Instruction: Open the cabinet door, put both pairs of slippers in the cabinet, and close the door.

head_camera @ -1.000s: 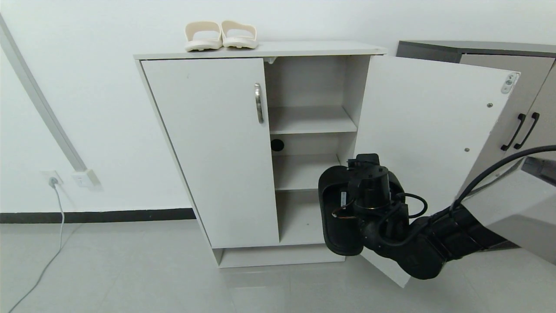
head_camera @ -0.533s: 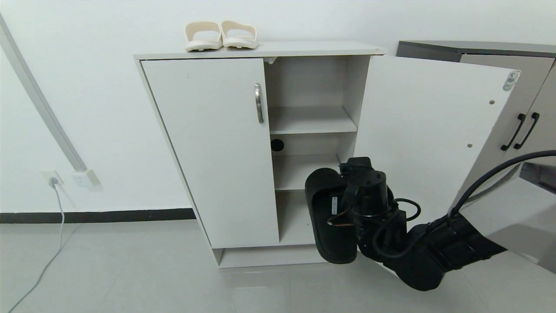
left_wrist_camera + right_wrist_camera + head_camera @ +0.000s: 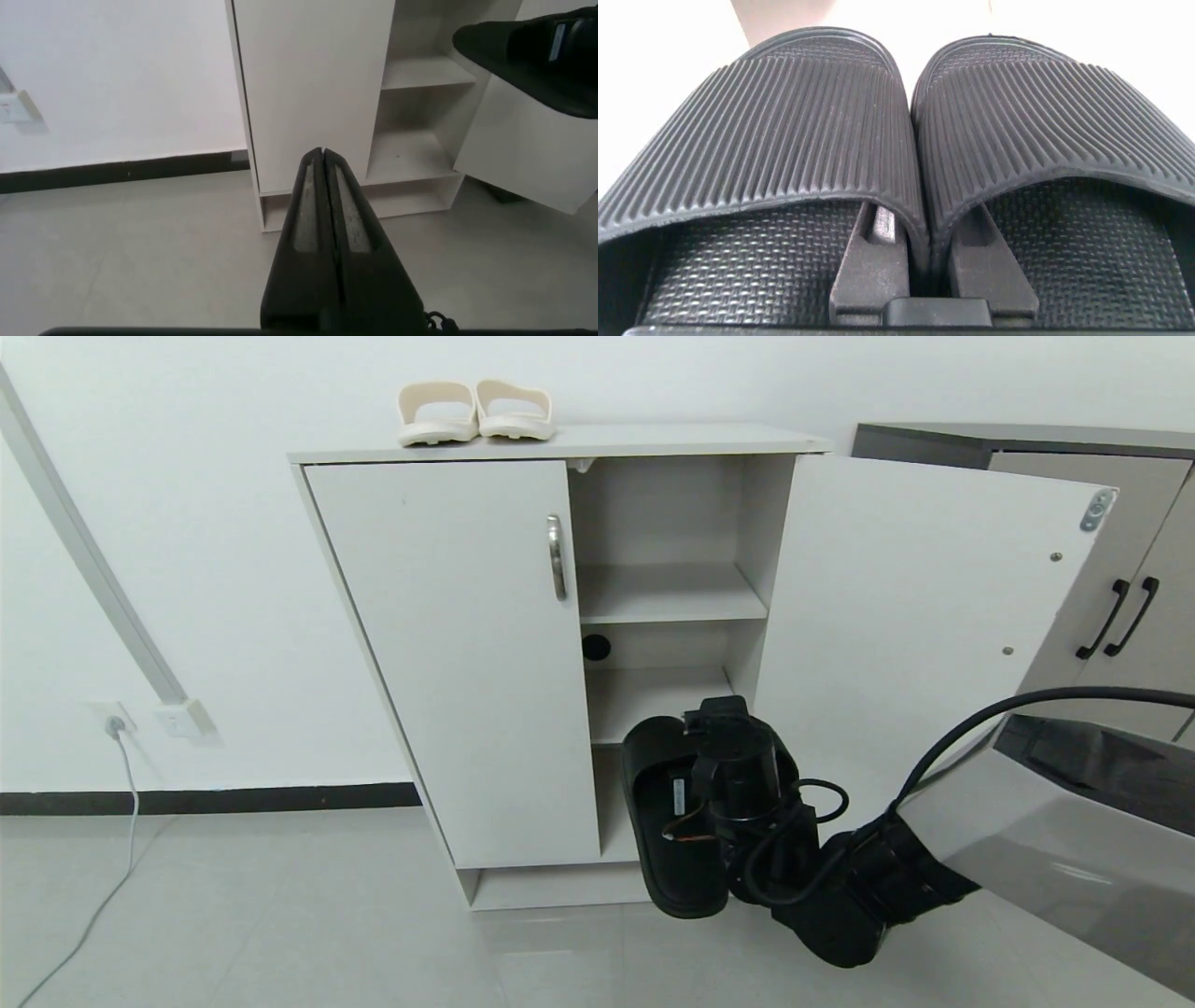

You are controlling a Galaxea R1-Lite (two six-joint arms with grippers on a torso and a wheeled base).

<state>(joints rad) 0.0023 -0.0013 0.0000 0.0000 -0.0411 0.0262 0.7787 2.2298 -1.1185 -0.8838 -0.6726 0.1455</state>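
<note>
My right gripper (image 3: 920,257) is clamped on the black slippers (image 3: 674,831), just in front of the open cabinet (image 3: 448,663), about bottom-shelf level I think. My left gripper (image 3: 323,187) is pressed together. The beige slippers (image 3: 474,413) sit on top.

Head cam faces cabinet (image 3: 448,663); L wrist low, same cabinet; R wrist close-up black slippers (image 3: 803,121).

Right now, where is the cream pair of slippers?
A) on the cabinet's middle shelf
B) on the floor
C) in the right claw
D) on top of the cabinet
D: the cream pair sits side by side on the cabinet top, while the right claw is shut on the black pair instead.
</note>
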